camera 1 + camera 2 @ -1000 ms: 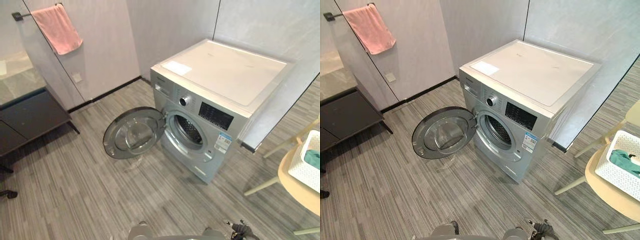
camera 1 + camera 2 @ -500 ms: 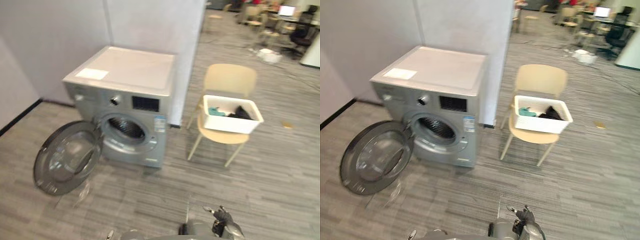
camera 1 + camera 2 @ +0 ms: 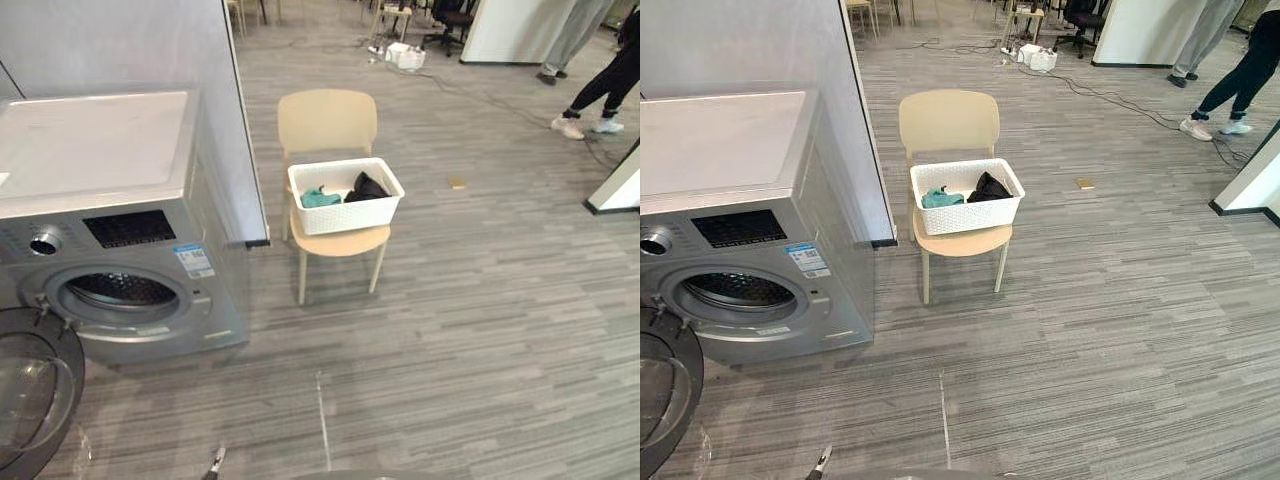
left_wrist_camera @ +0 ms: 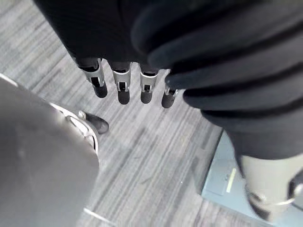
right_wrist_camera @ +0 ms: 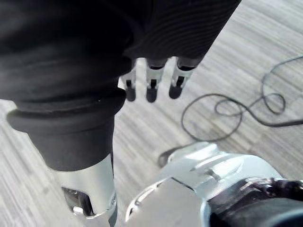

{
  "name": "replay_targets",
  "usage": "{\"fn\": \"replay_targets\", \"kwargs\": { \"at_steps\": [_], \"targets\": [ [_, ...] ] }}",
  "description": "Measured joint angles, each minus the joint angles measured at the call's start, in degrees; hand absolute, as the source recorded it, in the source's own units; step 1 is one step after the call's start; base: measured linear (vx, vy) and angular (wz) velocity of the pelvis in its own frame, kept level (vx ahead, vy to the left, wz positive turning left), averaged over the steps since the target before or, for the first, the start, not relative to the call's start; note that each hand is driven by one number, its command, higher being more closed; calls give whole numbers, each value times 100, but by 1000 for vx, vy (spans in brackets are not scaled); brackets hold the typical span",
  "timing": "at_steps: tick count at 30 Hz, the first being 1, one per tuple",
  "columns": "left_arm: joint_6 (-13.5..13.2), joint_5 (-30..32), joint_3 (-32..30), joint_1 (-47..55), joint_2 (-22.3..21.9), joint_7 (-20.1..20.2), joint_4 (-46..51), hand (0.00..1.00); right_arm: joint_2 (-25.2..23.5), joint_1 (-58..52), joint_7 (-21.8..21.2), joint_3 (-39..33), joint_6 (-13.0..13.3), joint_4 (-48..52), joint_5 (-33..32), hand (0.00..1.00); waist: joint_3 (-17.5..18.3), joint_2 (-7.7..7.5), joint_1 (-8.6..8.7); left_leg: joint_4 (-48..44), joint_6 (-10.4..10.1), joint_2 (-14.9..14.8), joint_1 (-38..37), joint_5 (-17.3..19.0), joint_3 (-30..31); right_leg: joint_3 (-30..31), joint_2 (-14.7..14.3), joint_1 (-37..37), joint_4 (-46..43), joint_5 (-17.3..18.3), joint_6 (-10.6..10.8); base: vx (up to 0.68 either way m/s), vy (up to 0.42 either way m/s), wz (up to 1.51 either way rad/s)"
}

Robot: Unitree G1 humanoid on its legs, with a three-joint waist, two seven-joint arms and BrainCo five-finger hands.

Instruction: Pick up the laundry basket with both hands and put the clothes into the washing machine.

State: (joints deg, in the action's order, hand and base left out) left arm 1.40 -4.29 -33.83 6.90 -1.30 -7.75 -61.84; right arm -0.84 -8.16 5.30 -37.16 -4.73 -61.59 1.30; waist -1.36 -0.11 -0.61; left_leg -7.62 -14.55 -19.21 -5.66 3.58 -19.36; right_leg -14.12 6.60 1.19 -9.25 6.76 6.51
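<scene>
The white basket (image 3: 350,213), holding teal and black clothes (image 3: 322,197), sits on a beige chair (image 3: 327,122) at upper centre of the frame. The washer (image 3: 100,150) stands at left, its door (image 3: 30,395) open at lower left. The left hand (image 4: 121,87) and right hand (image 5: 151,82) hang above the floor (image 3: 480,330), fingers straight, holding nothing.

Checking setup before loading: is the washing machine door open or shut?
Open: the washing machine door hangs swung aside, leaving the drum opening exposed.
</scene>
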Motion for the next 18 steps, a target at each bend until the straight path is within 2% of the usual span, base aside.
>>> {"fn": "replay_targets", "kwargs": {
  "at_steps": [2,3,4,5,6,7,9,10,11,13,14,15,16,17,18],
  "targets": [
    [0,-64,-32,-20,-28,-9,182,0,-35,12,9,93,18,34,-137,0,-72,-40,-41,-1012,82,-222,263,44,181,12,-74,201,65,22,-34,89,-143,-21],
    [-13,-177,-28,42,-57,-16,357,0,-39,55,12,377,50,230,-160,0,-86,-35,-109,-2222,562,-450,734,24,502,100,-183,265,8,159,-212,56,-188,-88],
    [-44,-242,-5,60,-41,-23,416,0,-41,139,11,640,122,416,-187,0,-100,-27,-212,-3241,1163,-498,1223,-394,1002,343,-235,275,-81,360,-258,80,-178,-103],
    [-44,-266,18,68,-45,-33,404,0,-26,200,5,720,163,460,-200,0,-106,9,-215,-3592,1198,-492,1410,-772,1257,443,-275,301,-95,389,-296,166,-100,-107],
    [-55,-372,41,115,-16,-75,395,0,-37,305,3,827,225,544,-257,0,-159,-18,-250,-4137,1252,-395,1665,-1345,1569,680,-233,360,-99,432,-372,188,-47,-90],
    [-65,-421,102,73,-73,-101,400,0,13,386,12,844,237,594,-300,0,-214,39,-333,-4762,1190,-262,1934,-847,1674,848,-197,373,-105,461,-421,181,-24,-80],
    [-58,-420,218,101,-79,-106,381,0,121,473,74,849,205,624,-300,0,-320,157,-344,-5138,1169,50,2360,-129,1548,1016,-118,411,-14,465,-426,141,9,-52],
    [-49,-417,216,145,-99,-110,377,0,143,475,98,849,192,626,-300,0,-409,199,-349,-4944,1164,230,2484,114,1368,1067,-59,537,95,468,-420,161,47,-33],
    [-46,-417,216,189,-109,-109,378,0,136,476,103,853,185,626,-300,0,-426,200,-352,-4722,1131,320,2525,206,1284,1092,-25,583,136,488,-388,243,116,-28],
    [-27,-458,163,326,-182,-105,372,0,74,495,107,845,185,634,-299,0,-447,166,-366,-3150,1143,674,2350,380,916,1106,117,788,179,619,-225,299,175,-17],
    [-8,-456,146,373,-151,-108,353,0,21,499,106,848,191,662,-299,0,-420,80,-385,-2324,960,911,1838,752,854,1114,254,835,189,637,-187,284,189,8],
    [-1,-451,168,340,-152,-106,325,0,-6,512,106,855,203,700,-299,0,-385,82,-353,-1918,988,1013,1643,886,848,1073,258,806,185,593,-155,287,191,33],
    [1,-440,176,264,-85,-105,301,0,-59,560,98,872,205,666,-298,0,-420,4,-325,-1633,1085,1147,1558,911,831,1062,325,715,189,522,-107,174,151,28],
    [1,-397,177,240,-15,-106,282,0,-114,669,84,879,199,612,-298,0,-468,-60,-376,-1607,1100,1198,1590,893,826,1123,356,673,249,344,-69,222,186,16],
    [9,-393,147,240,-9,-117,259,0,-130,696,83,879,201,610,-297,0,-464,-66,-385,-1607,1101,1215,1582,893,826,1125,373,713,260,248,-39,275,222,-7]
  ]
}}
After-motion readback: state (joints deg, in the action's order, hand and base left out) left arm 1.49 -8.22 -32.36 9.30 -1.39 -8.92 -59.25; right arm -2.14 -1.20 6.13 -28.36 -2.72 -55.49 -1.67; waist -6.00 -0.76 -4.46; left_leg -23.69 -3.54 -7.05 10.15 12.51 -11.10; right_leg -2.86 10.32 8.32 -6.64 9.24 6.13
